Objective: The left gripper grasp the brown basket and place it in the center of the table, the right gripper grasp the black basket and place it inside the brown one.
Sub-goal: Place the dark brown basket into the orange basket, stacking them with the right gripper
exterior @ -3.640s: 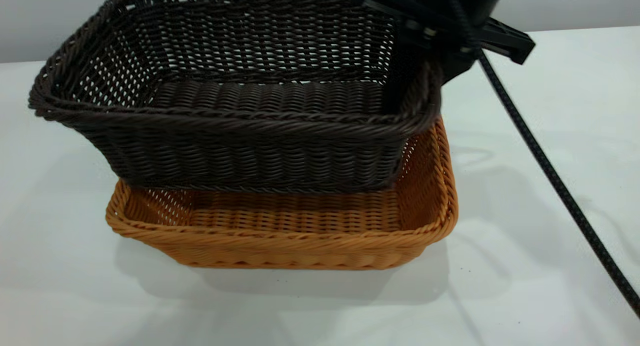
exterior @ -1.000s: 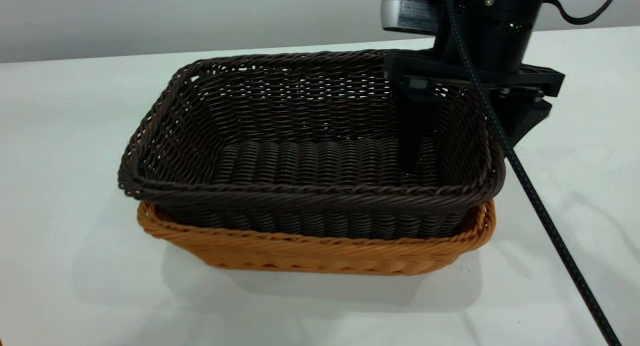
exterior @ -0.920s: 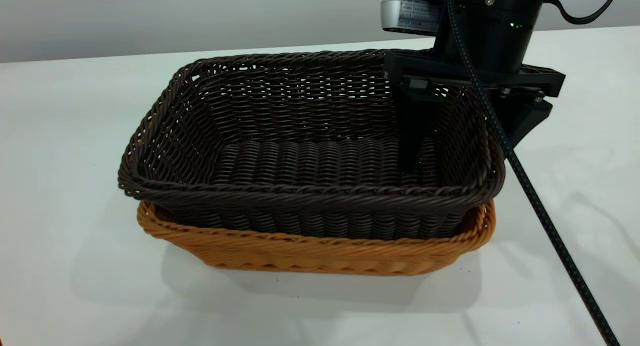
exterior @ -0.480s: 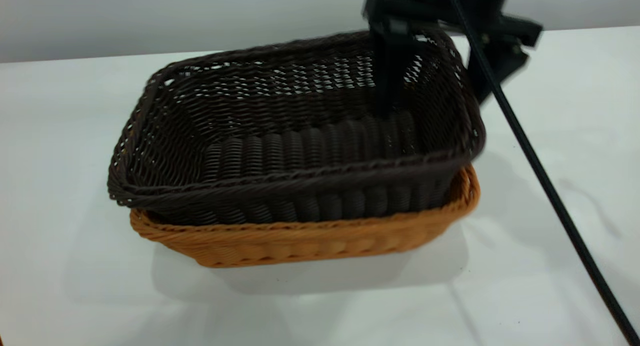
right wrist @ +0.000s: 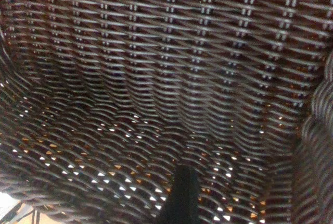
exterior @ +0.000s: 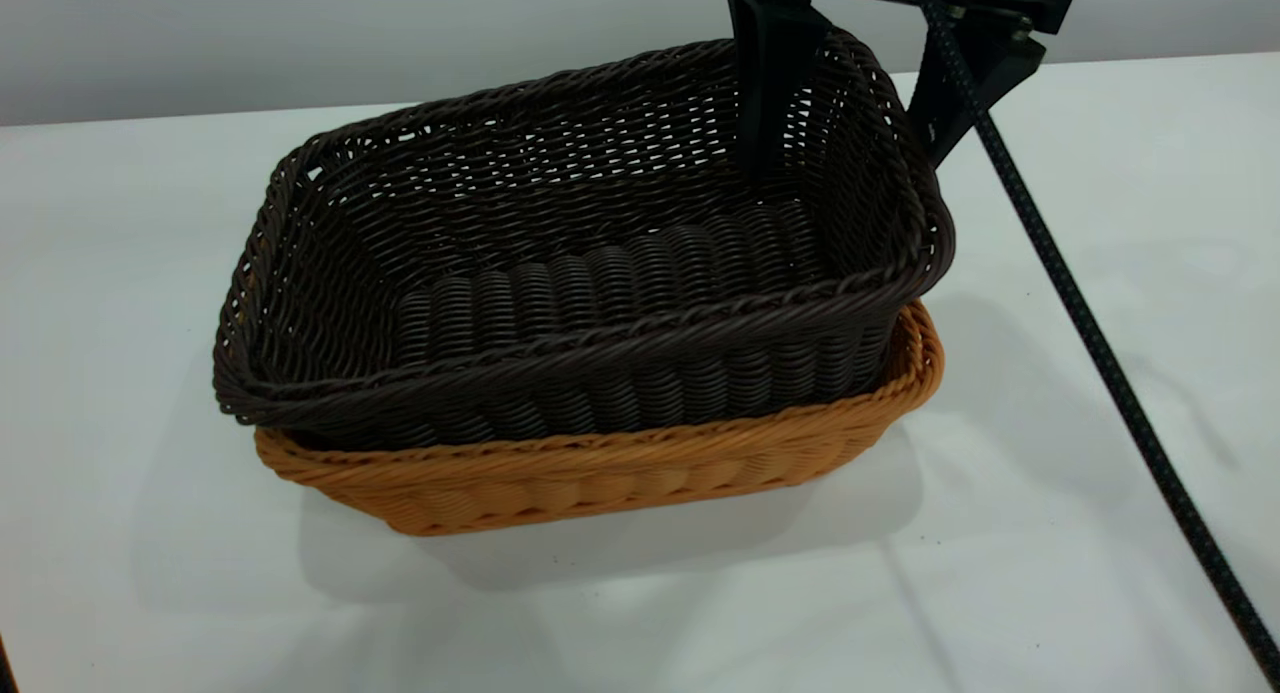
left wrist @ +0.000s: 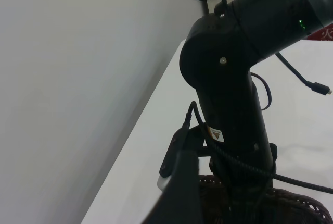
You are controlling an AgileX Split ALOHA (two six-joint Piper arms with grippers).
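Note:
The black basket (exterior: 560, 303) sits nested in the brown basket (exterior: 620, 463) mid-table (exterior: 1000, 573), its right end tilted up. My right gripper (exterior: 848, 168) is open and straddles that raised right end wall, one finger (exterior: 765, 93) inside and the other outside by the rim. In the right wrist view the dark weave (right wrist: 156, 78) fills the frame, with one finger (right wrist: 179, 198) in front and orange showing through the gaps. The left wrist view shows the right arm (left wrist: 234, 104) above the black basket's rim (left wrist: 296, 208); one dark finger (left wrist: 182, 198) of my left gripper shows at the edge.
The right arm's braided cable (exterior: 1090, 343) runs down across the table to the right of the baskets. A grey wall (exterior: 400, 33) stands behind the table's far edge.
The black basket came down into the brown one and the right gripper opened. In the last half second the gripper rose, and both baskets turned with the black one's right end lifted.

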